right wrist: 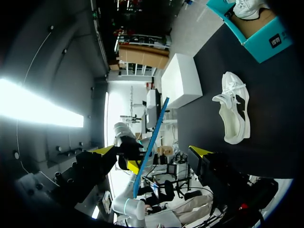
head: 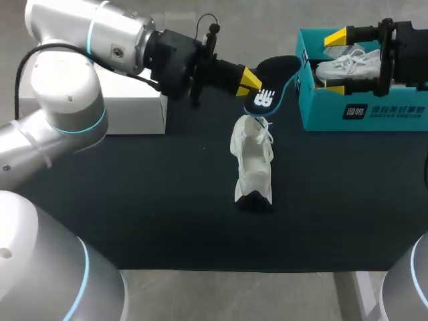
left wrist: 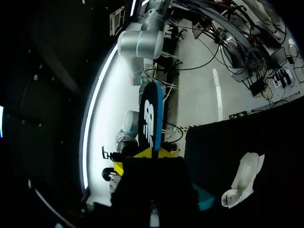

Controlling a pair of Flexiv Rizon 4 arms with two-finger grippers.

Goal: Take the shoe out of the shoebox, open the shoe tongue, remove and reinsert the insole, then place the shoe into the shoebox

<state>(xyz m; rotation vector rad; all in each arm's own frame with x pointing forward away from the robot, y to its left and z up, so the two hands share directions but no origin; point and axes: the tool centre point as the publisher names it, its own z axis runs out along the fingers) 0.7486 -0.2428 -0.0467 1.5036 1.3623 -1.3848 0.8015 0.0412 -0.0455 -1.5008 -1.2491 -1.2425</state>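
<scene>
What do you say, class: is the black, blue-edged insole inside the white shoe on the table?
No, the left end effector grips the black, blue-edged insole outside the white shoe.

Even, soft light covers the dark table [head: 134, 200] with faint shadows; bright glare streaks both wrist views.

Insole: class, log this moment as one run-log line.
stage: insole out | left gripper: shut on insole, above shoe | right gripper: open, over shoebox | shoe: on table
</scene>
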